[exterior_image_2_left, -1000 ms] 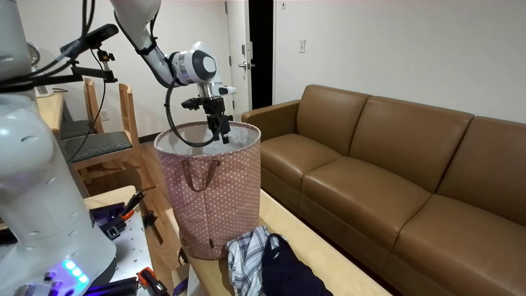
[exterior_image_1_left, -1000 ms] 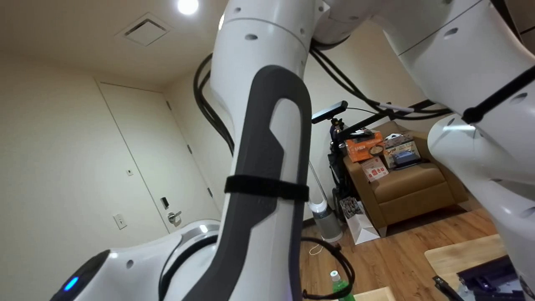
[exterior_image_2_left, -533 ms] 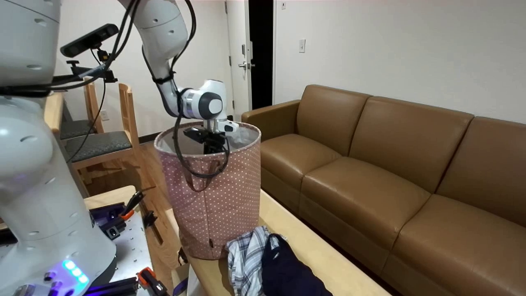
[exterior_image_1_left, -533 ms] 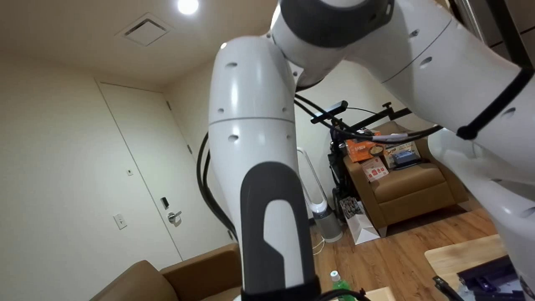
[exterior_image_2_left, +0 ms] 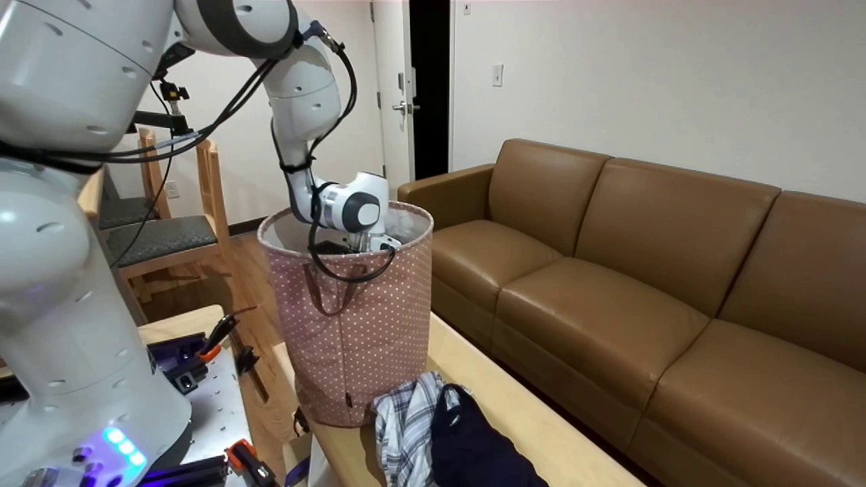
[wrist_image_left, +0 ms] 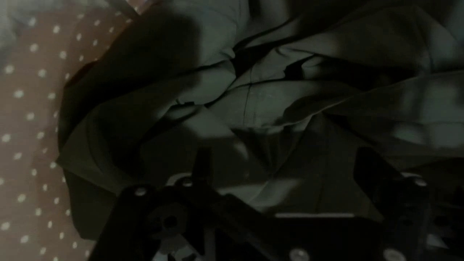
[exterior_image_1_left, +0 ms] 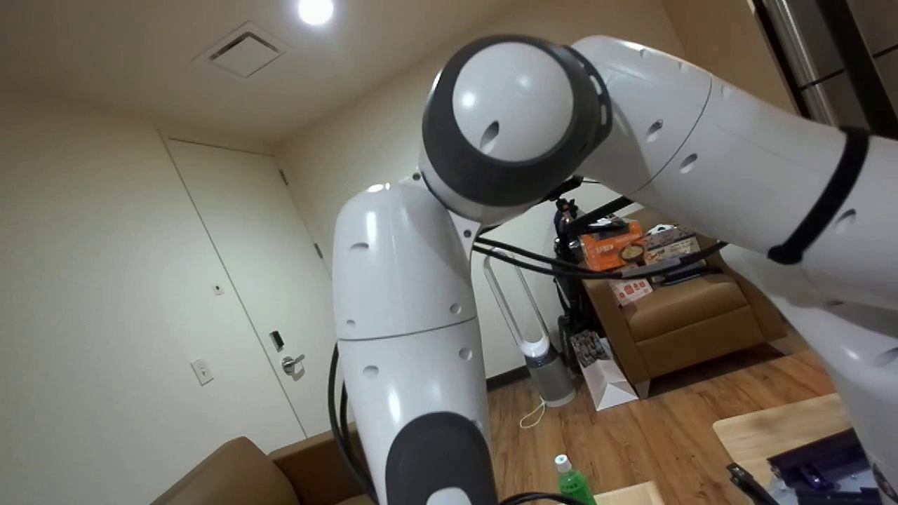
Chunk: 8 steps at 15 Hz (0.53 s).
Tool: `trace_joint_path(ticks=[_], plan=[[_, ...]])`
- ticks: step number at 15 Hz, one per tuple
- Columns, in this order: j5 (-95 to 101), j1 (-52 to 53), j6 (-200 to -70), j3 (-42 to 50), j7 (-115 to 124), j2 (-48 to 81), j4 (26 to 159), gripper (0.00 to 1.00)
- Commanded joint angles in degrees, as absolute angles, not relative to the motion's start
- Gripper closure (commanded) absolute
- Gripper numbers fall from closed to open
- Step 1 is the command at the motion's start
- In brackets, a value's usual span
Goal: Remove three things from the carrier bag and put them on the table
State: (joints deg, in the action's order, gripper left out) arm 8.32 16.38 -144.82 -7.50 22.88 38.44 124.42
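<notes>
The carrier bag is a tall pink fabric basket with white dots and brown handles, standing upright on the wooden table. Its dotted inner wall shows at the left in the wrist view. A dark grey-green garment lies crumpled inside, dimly lit. My gripper is open, its fingers wide apart above the garment; whether they touch it I cannot tell. The bag hides the fingers in an exterior view. A plaid shirt and a navy garment lie on the table in front of the bag.
A brown sofa stands along the table's far side. The bag's rim surrounds my wrist. A chair stands behind the bag. Tools lie near the robot base. A green bottle shows in an exterior view.
My arm has moved down. The gripper has gone from the bag's opening to deep inside it, below the rim. The bag's rim has shifted slightly. The garments on the table have not moved.
</notes>
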Motion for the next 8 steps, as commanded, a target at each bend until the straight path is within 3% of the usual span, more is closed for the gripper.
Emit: trace_joint_path(ticks=[1,8], plan=[[6.6,16.4,-147.7,-7.1,17.2,44.0,120.0,0.00],[6.3,15.4,-148.0,-7.6,10.9,50.2,113.7,0.00]])
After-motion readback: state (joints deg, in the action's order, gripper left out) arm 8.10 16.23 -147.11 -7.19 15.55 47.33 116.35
